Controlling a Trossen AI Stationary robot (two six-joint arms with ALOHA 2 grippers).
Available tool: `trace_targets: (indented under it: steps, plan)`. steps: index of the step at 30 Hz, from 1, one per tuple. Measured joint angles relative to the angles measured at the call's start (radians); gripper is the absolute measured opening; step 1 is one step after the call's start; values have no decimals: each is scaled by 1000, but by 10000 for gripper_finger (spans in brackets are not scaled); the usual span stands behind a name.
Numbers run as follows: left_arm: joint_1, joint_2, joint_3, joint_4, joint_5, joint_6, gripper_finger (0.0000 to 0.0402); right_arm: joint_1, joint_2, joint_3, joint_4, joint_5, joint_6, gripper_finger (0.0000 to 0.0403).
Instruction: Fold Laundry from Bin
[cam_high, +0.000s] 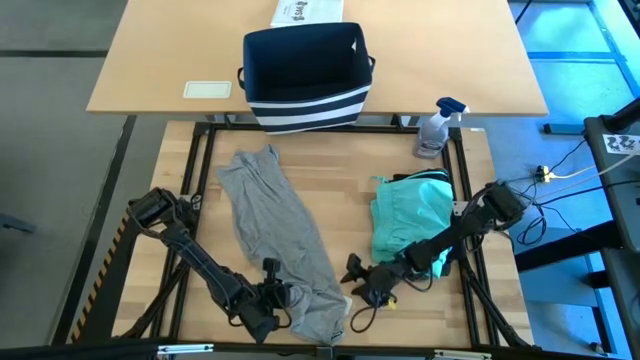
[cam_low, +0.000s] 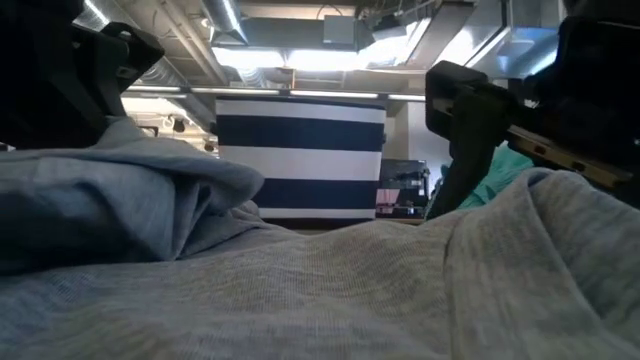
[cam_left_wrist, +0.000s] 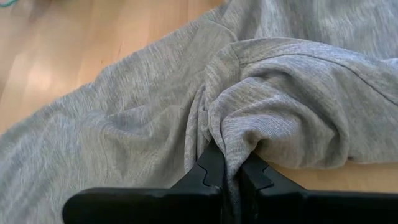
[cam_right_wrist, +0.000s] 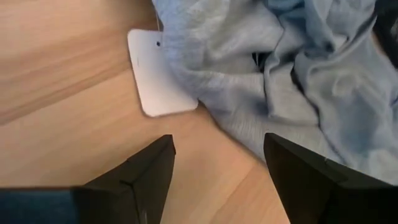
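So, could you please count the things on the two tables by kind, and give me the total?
Cloth garments: 2, the grey T-shirt and the teal piece
Bins: 1, the navy striped bin
Spray bottles: 1, the spray bottle
White boxes: 1, the white box
Flat white cards: 1, the white card
Total: 6

Spray bottle (cam_high: 437, 128) (clear body, blue trigger head) stands upright at the far right edge of the slatted wooden desk (cam_high: 340, 185). On the lighter desk (cam_high: 160, 60) beyond: a white printed box (cam_high: 308, 11) at its far edge, and a pale flat card (cam_high: 208, 89) lying alone well to the left. White rectangular tag (cam_right_wrist: 157, 73) flat on the wood; cables (cam_high: 560, 172) trail over the floor at right.
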Motion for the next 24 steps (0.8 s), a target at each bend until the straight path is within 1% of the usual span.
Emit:
trace_targets:
  steps: [3,6,12,16,18,21,24]
  plan:
    - [5,0,0,-2,0,-18,0,4,31,0,55,4,-61,253]
    - [7,0,0,-1,0,-24,0,0,60,9,106,-17,-91,253]
    - [12,0,0,-2,0,-42,0,0,122,85,115,-57,-156,253]
    - [12,0,0,-1,0,-50,0,0,180,139,114,-104,-162,253]
    - [12,0,0,-2,0,-56,0,0,198,159,117,-105,-161,248]
    - [12,0,0,-3,0,-70,0,0,205,169,111,-91,-161,215]
    - [12,0,0,-4,0,-71,0,2,204,174,108,-58,-153,152]
